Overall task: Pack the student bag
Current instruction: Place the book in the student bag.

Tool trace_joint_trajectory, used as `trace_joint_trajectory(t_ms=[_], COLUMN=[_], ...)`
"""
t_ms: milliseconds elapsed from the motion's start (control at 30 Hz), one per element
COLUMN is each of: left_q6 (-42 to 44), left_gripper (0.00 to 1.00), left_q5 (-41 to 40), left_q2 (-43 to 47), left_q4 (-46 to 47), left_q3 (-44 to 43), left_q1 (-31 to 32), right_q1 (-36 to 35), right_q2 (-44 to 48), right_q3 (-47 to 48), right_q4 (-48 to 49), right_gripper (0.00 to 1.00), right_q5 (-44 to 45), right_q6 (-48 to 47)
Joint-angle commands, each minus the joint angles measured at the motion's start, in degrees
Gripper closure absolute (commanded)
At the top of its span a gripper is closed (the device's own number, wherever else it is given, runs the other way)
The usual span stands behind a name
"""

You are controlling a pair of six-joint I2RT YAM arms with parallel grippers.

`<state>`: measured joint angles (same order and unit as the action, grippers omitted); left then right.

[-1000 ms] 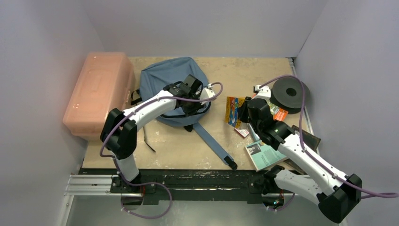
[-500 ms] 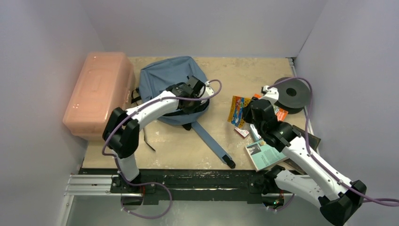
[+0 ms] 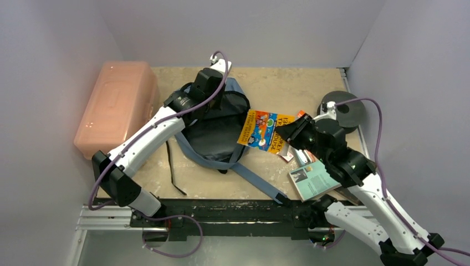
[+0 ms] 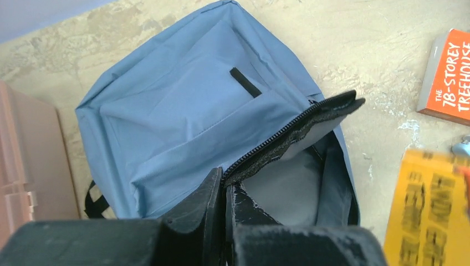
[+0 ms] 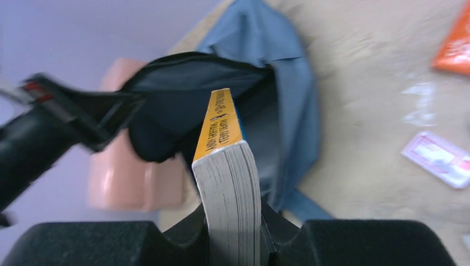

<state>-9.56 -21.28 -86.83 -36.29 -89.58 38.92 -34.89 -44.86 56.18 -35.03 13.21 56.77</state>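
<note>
Table (image 3: 277,88) is carrying bag (image 3: 216,138) toward 11 o'clock, mouth gaping toward 3. Left gripper (image 4: 223,188) is pinching the zipper flap (image 4: 299,124) tight, holding it up, apparently to spread the opening. Right gripper (image 5: 233,221), at 3 o'clock of bag, is clamping a yellow book (image 5: 221,144), spine aiming into that mouth.

Lit brightly and evenly from overhead in the top view: soft, diffuse, with only faint shadows on the tan mottled tabletop (image 3: 288,83) and small white glints on the lid of the salmon-pink hard plastic box (image 3: 113,108). From the left wrist, crisp on the soft blue-grey fabric backpack (image 4: 183,111), yet smeared by motion at the right edge, on the yellow paperback book (image 4: 429,216). From the right wrist, sharp on that book's page edges — blurred and streaked everywhere behind, darkest inside the backpack's mouth.
</note>
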Motion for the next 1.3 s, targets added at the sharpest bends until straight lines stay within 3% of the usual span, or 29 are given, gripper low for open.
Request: trace_joint_trajectory(t_ms=[0, 167, 333, 467, 600, 733, 1033, 1200, 1233, 1267], left_q6=[-3.4, -2.9, -3.3, -3.6, -3.8, -1.3, 0.6, -0.6, -0.5, -0.6], left_gripper=[1.00, 1.00, 1.00, 1.00, 1.00, 1.00, 1.00, 1.00, 1.00, 1.00], left_q5=[2.3, 5.6, 3.9, 3.3, 3.5, 7.7, 6.9, 12.4, 13.7, 14.7], left_q2=[-1.5, -2.8, -3.5, -3.8, -3.1, -2.5, -0.7, -2.4, -2.8, -3.2], left_q4=[1.1, -0.8, -2.7, -2.9, -3.6, -6.5, -7.3, -7.4, -7.3, -7.3], left_q3=[-4.3, -7.6, -10.3, -12.7, -13.4, -15.3, -13.8, -15.4, -15.8, -16.0], left_q1=[-0.1, -0.1, -0.1, -0.1, -0.1, 0.0, 0.0, 0.0, 0.0, 0.0], right_q1=[0.0, 0.0, 0.0, 0.1, 0.3, 2.4, 4.2, -1.6, -3.0, -4.5], right_q2=[0.9, -6.5, -12.0, -16.9, -26.8, -35.5, -51.0, -58.4, -59.8, -61.5], right_q3=[-2.5, -7.2, -9.3, -13.5, -11.6, -4.8, 6.5, 9.2, 9.3, 9.5], right_q4=[14.9, 24.9, 28.6, 39.0, 50.4, 50.8, 54.2, 58.1, 58.9, 60.5], right_gripper=[1.00, 1.00, 1.00, 1.00, 1.00, 1.00, 1.00, 1.00, 0.98, 0.89], right_q5=[-17.1, -28.8, -30.0, -24.5, -18.8, -14.3, -1.6, 10.0, 12.3, 14.2], right_q6=[10.1, 20.1, 22.0, 26.9, 32.0, 32.0, 29.5, 22.1, 20.7, 19.7])
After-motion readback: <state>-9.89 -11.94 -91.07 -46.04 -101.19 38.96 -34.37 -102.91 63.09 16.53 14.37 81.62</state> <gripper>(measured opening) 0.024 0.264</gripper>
